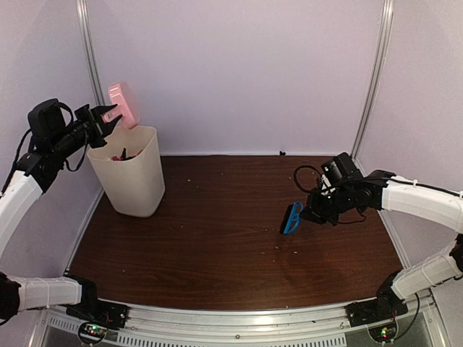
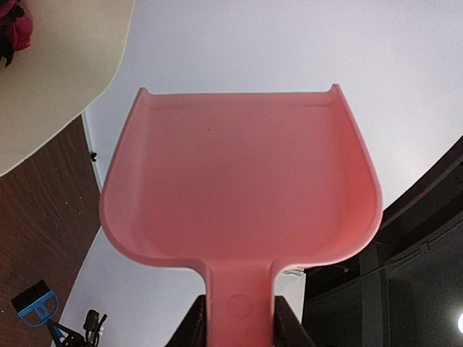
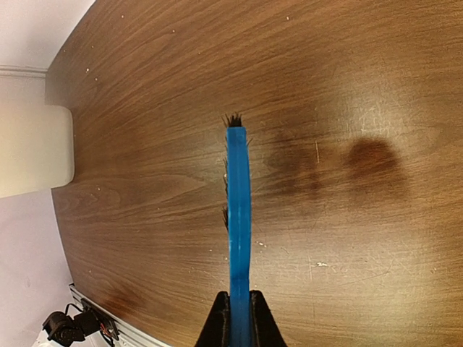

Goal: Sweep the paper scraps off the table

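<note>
While the left gripper (image 1: 107, 118) hangs high at the rear left corner, its jaws are pinched tight on the handle of the pink dustpan (image 1: 124, 103), and the pan tips over the mouth of the cream bin (image 1: 134, 184). Over on the left wrist view, the scoop (image 2: 239, 195) fills the picture, broad and pink, its handle clamped between the two dark jaws at the bottom edge.

And the paper scraps (image 1: 116, 155)? Down inside the bin, folks: pink and dark bits sit just below the rim, and a pink and black clump (image 2: 16, 29) peeks in at the top left corner of the wrist picture. The bin itself stands upright on the table (image 1: 217, 238), at its rear left, close to the wall.

Across to the right side now: the right gripper (image 1: 312, 210) hovers over the right half of the wood, jaws pressed together on the blue hand brush (image 1: 291, 218). From its wrist camera the brush (image 3: 238, 217) shows edge-on, dark bristles at the far tip. Whether those bristles touch the wood, I cannot tell.

A few tiny pale specks (image 3: 319, 264) dot the grain beside the brush, too small to identify. The metal rail (image 1: 239, 318) runs along the near edge.
</note>
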Tool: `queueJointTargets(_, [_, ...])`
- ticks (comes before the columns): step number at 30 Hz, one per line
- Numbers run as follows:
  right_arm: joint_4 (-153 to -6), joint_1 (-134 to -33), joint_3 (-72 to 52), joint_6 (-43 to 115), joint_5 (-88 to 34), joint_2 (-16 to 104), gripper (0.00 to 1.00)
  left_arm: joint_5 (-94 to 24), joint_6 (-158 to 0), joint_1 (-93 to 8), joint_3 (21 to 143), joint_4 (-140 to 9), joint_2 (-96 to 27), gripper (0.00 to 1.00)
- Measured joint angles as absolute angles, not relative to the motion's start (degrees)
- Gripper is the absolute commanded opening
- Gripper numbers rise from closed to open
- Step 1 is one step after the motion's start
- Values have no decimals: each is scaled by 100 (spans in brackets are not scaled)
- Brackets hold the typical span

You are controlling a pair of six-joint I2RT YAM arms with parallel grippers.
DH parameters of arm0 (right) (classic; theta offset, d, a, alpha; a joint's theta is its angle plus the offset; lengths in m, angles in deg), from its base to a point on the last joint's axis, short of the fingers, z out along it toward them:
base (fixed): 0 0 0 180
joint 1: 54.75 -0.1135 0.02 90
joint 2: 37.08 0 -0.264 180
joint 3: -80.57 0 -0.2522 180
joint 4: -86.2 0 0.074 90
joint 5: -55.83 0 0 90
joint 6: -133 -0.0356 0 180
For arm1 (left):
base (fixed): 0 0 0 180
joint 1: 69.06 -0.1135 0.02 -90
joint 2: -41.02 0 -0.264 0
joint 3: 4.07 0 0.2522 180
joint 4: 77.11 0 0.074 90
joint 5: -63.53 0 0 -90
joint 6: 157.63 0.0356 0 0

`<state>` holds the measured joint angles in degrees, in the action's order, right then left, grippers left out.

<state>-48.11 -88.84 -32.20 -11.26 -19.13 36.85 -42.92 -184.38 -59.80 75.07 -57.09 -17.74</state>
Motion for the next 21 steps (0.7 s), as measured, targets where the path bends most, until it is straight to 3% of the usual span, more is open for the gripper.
queueJointTargets(5, [-4811, -8884, -3242, -1126, -1917, 3667, 0, -4320, -18040, -5987, 7632, -5564, -1816, 0])
queueJointTargets(21, [-5124, -8750, -3705, -1592, -2310, 2684, 0, -4808, -14407, -5718, 9549, -3704, -2489, 0])
